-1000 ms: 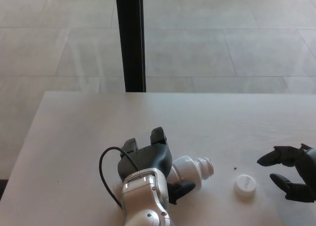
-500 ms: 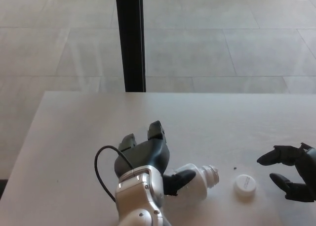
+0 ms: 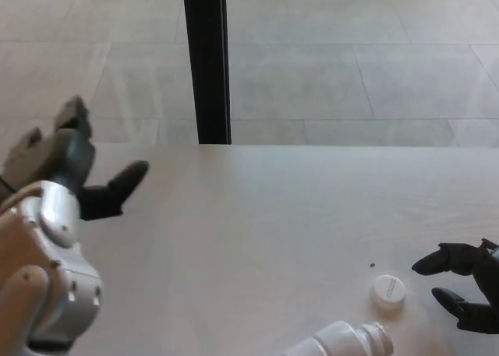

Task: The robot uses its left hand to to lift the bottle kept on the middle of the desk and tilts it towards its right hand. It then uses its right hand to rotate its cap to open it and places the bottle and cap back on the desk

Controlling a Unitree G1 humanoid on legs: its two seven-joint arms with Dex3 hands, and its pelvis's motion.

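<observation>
At the left edge of the frame we see the robot's left hand point(image 3: 69, 169), black with a silver and cream forearm, raised with its thumb and two fingers spread apart and holding nothing; we judge it has let go because its share of the work is finished. Behind it, in the upper middle, a black vertical post point(image 3: 207, 60) stands against a pale tiled floor point(image 3: 351, 52). The light wooden desk point(image 3: 257, 216) fills the lower half of the frame. At the bottom edge, right of centre, lies the white plastic bottle point(image 3: 339, 342), on its side with its open neck pointing toward the right and much of its body cut off by the frame. Just beside the neck, up and to the right, the small round white cap point(image 3: 387, 290) rests flat on the desk, apart from the bottle. At the lower right edge the black right hand point(image 3: 468, 282) hovers near the cap, fingers apart and empty, so both things appear set down and the task looks essentially done. Compared with half a second ago, the left hand, then wrapped over the bottle at the lower centre, has swung away to the far left, and the bottle now shows lower and further right; the cap and the right hand sit almost where they were.
</observation>
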